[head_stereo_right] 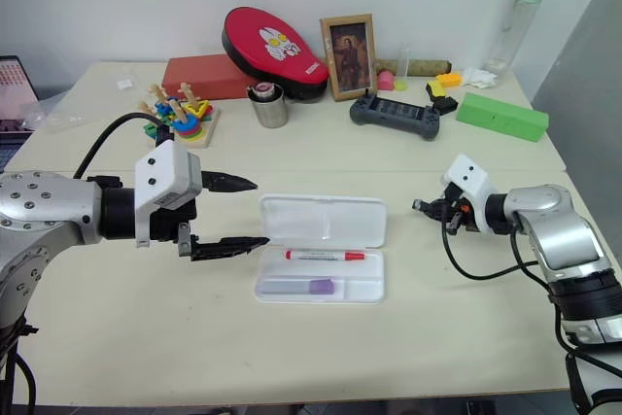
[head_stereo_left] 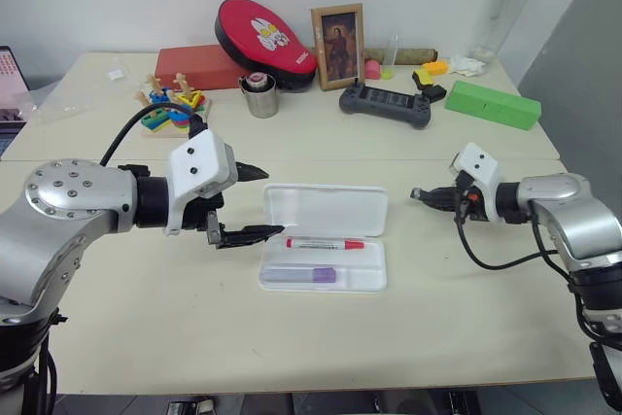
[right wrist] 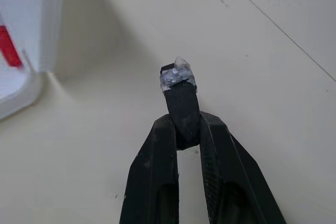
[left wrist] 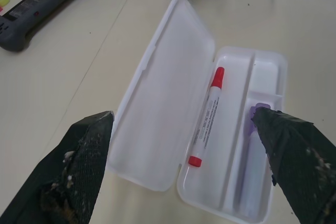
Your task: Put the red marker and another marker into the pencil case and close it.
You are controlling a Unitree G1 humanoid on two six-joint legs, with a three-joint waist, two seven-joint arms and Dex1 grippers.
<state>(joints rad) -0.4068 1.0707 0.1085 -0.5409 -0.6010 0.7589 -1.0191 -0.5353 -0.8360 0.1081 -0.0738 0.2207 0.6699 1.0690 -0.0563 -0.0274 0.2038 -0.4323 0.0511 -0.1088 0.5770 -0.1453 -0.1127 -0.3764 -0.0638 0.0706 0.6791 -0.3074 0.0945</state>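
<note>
Glossy white plastic pencil case (head_stereo_left: 325, 211) on smooth matt table (head_stereo_left: 457, 308).

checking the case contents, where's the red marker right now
The red marker lies inside the open pencil case, in the compartment next to the lid, beside the lilac-capped marker.

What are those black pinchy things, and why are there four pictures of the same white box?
They belong to a robot with two arms. Two pictures come from cameras in its head, looking down at the table. The other two come from a camera on each wrist. Each arm ends in an end effector with two black fingers. The left end effector is wide open beside the pencil case. The right end effector is shut and holds nothing. The case lies open, lid flat. Inside are the red marker and the purple marker. Toys, a cup and a picture frame sit farther back.
</note>
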